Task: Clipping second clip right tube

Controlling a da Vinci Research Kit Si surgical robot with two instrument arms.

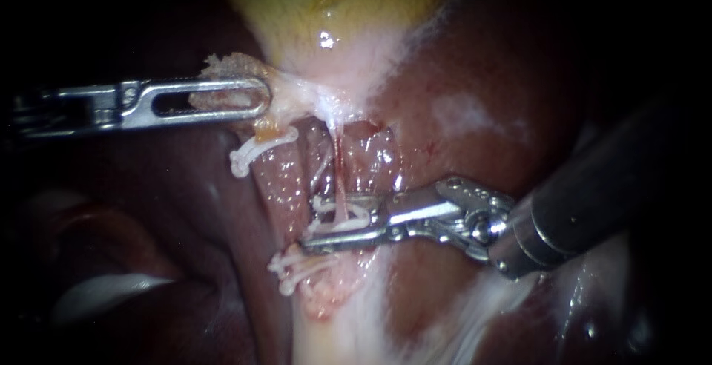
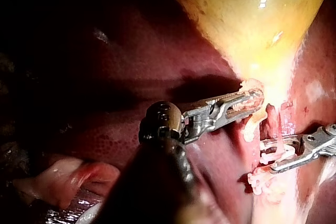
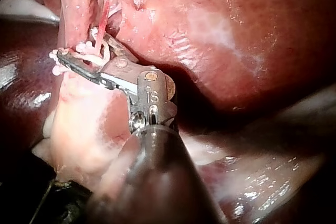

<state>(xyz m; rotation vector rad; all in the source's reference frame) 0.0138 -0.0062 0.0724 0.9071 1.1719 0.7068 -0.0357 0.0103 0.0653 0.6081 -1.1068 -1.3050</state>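
One white clip (image 1: 348, 220) sits pinched in my right instrument's (image 1: 320, 225) jaws astride the thin right tube (image 1: 338, 172), my left instrument's (image 1: 256, 99) jaws clamped on the gallbladder (image 1: 334, 9) neck, so a skewed squeeze or harder pull could tear the tube or seat the clip half across.

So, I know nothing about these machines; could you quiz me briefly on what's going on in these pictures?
1. True or false: the left instrument has its jaws shut on the gallbladder, at its narrow end.
2. Which instrument holds a white clip around the thin tube? A) left B) right
3. Fill in: the dark red organ surrounding the site is the ____.
Key: 1 true; 2 B, the right instrument; 3 liver.
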